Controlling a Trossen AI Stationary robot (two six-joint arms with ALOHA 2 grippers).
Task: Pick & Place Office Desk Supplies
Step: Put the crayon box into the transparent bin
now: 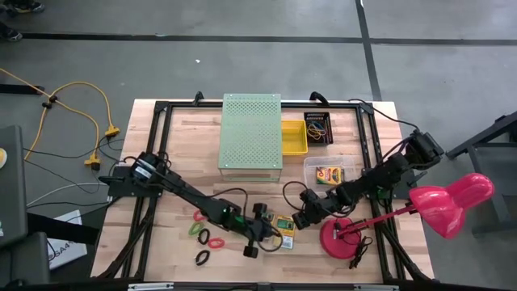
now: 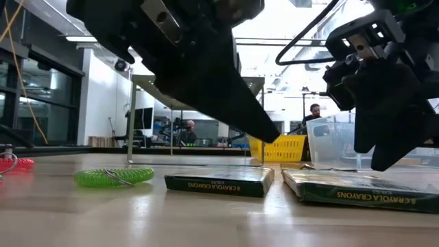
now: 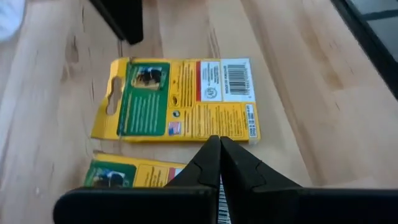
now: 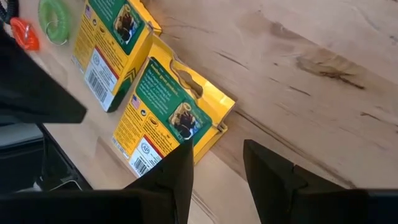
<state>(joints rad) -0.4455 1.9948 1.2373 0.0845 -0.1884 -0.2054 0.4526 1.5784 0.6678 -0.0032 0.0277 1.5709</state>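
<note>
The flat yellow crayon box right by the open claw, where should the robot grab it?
Probably across its narrow width, from straight above. The flat yellow-and-green cardboard crayon box lies face-down on the wooden table, so only its thin long edges offer a hold. The right claw stands open at one end; the second box lies alongside, crowding one edge.

We count 2 crayon boxes lying flat on the desk, one [image 4: 171, 115] beside the other [image 4: 112, 43]; a 3rd crayon box [image 1: 328, 174] in a clear container; approx. 5 band loops: green [image 1: 196, 229], red [image 1: 216, 241], black [image 1: 202, 258], orange [image 1: 199, 216]. Also 2 arms, 1 pink lamp [image 1: 440, 202].
</note>
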